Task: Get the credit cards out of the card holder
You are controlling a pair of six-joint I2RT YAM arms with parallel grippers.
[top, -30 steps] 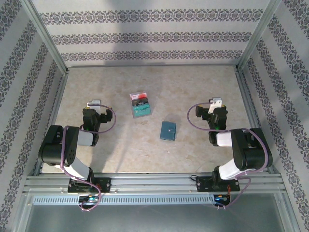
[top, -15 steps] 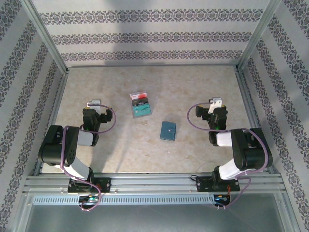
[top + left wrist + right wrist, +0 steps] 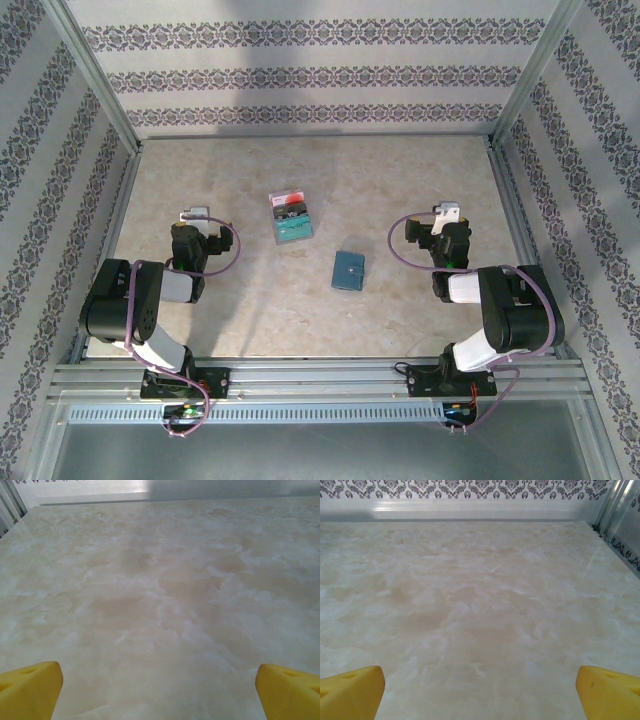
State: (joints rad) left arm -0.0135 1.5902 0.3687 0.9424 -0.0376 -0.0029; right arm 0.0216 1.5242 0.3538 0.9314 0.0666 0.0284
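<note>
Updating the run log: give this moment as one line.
left claw open, empty | right claw open, empty | credit cards piled together | card holder apart, untouched

You see the closed slate-blue card holder (image 3: 349,270) lying flat mid-surface; the cards (image 3: 291,217), teal one topmost, lie near it, apart.

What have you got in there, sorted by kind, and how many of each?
Robot arms: 2, the left arm and the right arm
Card holder: 1
Pile of credit cards: 1, overlapping, cards too small to count
Total: 4
</note>
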